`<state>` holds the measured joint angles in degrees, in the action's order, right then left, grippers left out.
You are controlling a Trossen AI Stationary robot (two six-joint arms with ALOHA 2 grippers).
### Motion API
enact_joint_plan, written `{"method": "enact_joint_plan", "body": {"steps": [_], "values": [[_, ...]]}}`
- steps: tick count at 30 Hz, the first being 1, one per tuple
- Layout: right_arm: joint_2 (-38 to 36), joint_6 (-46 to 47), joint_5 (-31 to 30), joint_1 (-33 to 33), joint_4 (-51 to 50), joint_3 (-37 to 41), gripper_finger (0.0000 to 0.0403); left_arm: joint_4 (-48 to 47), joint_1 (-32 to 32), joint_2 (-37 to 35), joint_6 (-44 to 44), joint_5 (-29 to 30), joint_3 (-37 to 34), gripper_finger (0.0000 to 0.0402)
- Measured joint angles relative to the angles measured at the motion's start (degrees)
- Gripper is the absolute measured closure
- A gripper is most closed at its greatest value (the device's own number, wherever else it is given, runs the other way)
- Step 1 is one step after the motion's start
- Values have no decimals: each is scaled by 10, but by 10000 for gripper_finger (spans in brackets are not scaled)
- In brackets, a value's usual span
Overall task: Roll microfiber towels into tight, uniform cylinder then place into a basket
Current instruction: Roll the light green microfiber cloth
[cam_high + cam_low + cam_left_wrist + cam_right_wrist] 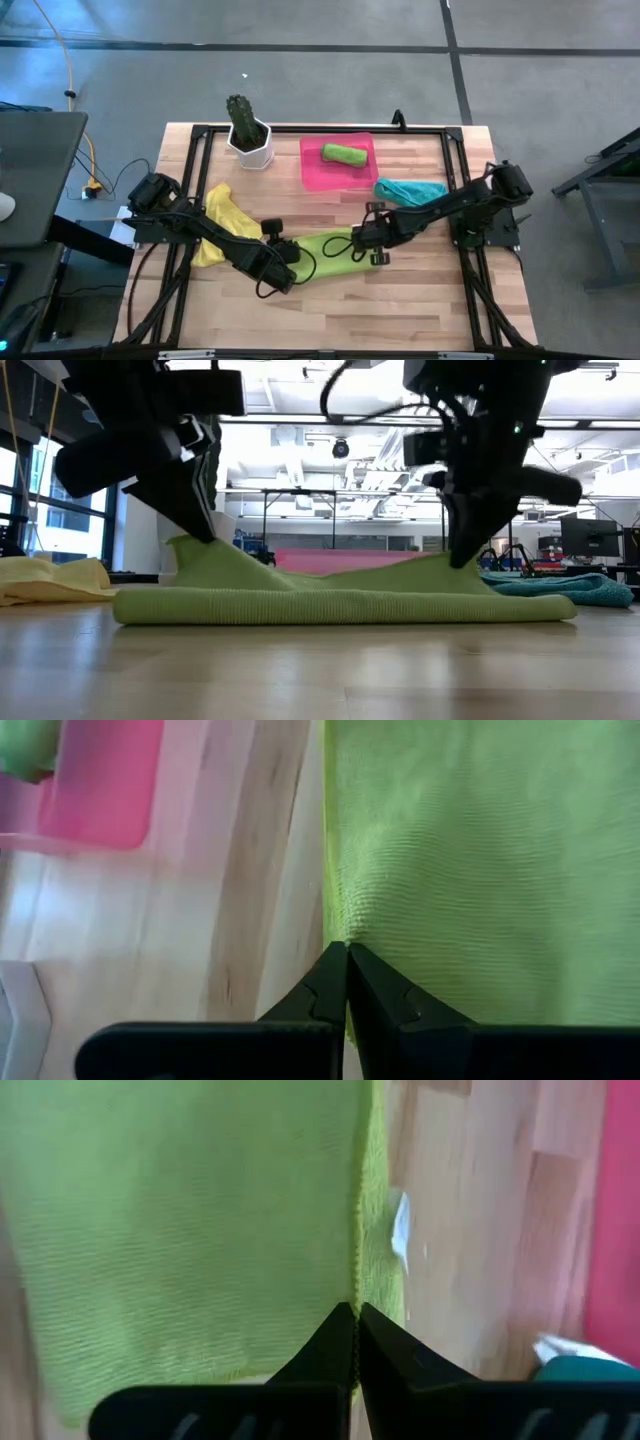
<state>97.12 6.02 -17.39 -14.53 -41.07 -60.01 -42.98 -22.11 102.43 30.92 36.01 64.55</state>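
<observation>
A lime green towel (325,246) lies spread at the middle of the wooden surface (400,310), and both claws pinch it. The left claw (346,952) is closed on one edge of this towel, and the right claw (356,1312) is closed on the same edge; in the low view each pinched spot is raised into a small peak while the rest lies flat. A second green towel (343,154), already rolled, sits inside the pink basket (318,176) at the far side of the surface. The teal towel (408,189) lies crumpled just beside the basket, and the yellow towel (222,212) lies crumpled under the left arm. A white pot with a cactus (249,133) stands next to the basket.
</observation>
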Motion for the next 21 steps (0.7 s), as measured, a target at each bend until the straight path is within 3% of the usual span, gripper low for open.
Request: {"method": "enact_joint_plan", "body": {"steps": [4,21], "values": [[14,0,0,8,1,0,403,-2,1,0,0,-22,0,401],[17,20,0,13,0,0,385,-8,18,0,0,-11,0,401]]}}
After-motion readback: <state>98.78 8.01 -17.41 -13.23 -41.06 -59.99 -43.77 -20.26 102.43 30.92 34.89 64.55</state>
